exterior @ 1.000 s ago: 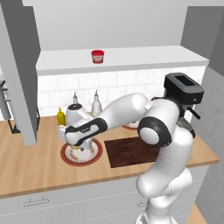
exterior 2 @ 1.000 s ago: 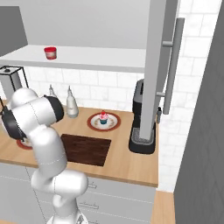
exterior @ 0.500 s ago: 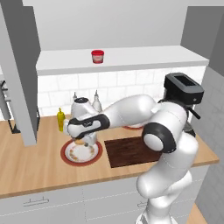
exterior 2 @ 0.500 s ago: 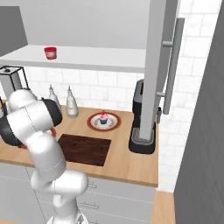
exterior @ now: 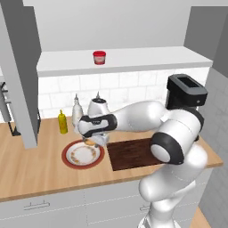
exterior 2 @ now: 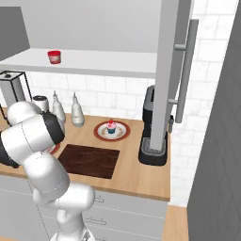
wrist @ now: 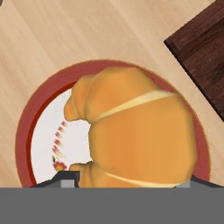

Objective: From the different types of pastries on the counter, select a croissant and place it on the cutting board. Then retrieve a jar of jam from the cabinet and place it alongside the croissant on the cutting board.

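Claw (exterior: 92,141) is hanging low above the red-rimmed plate (exterior: 71,163), fingers straddling the croissant (wrist: 135,131) directly below; can't tell if it's pinching yet. Croissant's long axis is running lengthwise between the fingers. Cutting board (exterior: 136,153) is lying just beyond the plate.

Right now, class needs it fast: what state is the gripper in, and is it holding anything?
Gripper: over the red-rimmed plate, one finger on each side of the croissant; a firm grip on it cannot be told.
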Robot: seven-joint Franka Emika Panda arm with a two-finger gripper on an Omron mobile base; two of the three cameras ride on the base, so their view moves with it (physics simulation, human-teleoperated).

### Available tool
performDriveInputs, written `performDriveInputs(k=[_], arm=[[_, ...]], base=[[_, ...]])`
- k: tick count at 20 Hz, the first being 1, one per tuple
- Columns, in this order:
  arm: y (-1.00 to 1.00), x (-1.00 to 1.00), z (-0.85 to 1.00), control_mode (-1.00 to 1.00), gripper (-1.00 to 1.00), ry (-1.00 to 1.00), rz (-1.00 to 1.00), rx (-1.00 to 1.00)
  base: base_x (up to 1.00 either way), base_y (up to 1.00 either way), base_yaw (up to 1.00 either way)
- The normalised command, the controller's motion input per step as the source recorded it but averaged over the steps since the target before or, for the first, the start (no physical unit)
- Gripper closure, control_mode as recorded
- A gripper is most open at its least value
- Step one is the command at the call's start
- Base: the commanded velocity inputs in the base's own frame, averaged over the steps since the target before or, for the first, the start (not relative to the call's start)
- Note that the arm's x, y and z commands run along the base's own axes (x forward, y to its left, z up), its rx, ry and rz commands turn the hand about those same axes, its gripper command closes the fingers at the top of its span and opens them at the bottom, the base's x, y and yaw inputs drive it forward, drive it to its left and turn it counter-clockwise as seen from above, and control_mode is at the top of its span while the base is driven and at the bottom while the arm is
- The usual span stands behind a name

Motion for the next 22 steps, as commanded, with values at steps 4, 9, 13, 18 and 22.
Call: performDriveInputs(k=[4,9,13,18,22], arm=[[-0.34,0.0,0.0,-1.0,1.0,0.0,0.0,0.05],[-0.32,0.0,0.0,-1.0,1.0,0.0,0.01,0.02],[-0.31,0.0,0.0,-1.0,1.0,0.0,0.04,0.0],[-0.34,0.0,0.0,-1.0,1.0,0.0,0.08,0.0],[-0.33,0.0,0.0,-1.0,1.0,-0.02,0.12,0.0]], base=[[0.0,0.0,0.0],[0.0,0.0,0.0],[0.0,0.0,0.0],[0.0,0.0,0.0],[0.0,0.0,0.0]])
